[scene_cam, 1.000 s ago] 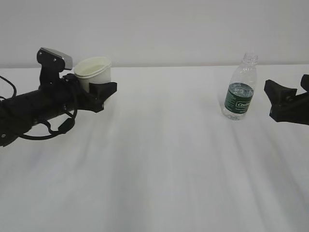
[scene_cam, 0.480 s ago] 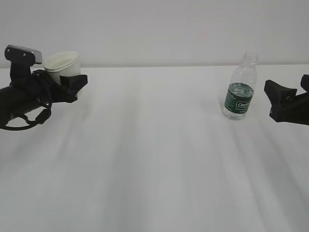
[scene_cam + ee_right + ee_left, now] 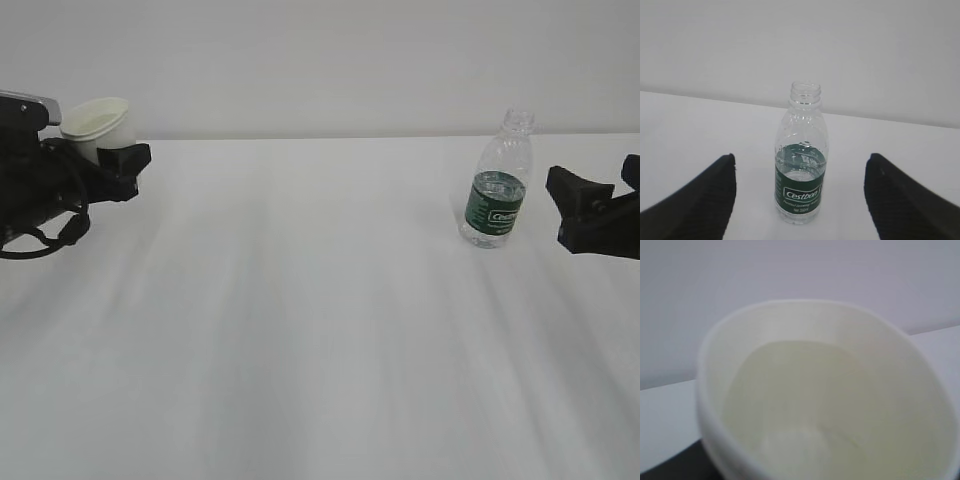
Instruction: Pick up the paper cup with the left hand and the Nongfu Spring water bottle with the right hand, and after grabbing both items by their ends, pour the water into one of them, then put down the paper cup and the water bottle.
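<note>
The paper cup (image 3: 98,126) sits between the fingers of the left gripper (image 3: 112,152) at the far left edge of the exterior view, clamped around its lower body, mouth up and tilted a little, lifted off the table (image 3: 320,320); the water bottle (image 3: 496,182) stands upright on the table at the right, uncapped, just in front of the right gripper (image 3: 590,205) and apart from it; in the right wrist view the bottle (image 3: 801,156) is centred between the two spread black fingers (image 3: 695,195), neither touching it, so that gripper stands wide and empty; cup is off-white cream paper, tapered, rolled rim, smooth inside, and in the left wrist view its inside (image 3: 815,405) fills the picture, blurred, cannot tell if there is liquid in it; bottle is clear ribbed plastic, narrow neck, dark green label band with white lettering; water (image 3: 801,167) shows at about label height, upper part clear; table plain white, wall (image 3: 320,60) behind pale grey; left arm black with looped cables and a silver-grey plate on top, lying roughly level and pointing right; right arm only partly in view at the right edge, black, low over the table, pointing left at the bottle.
</note>
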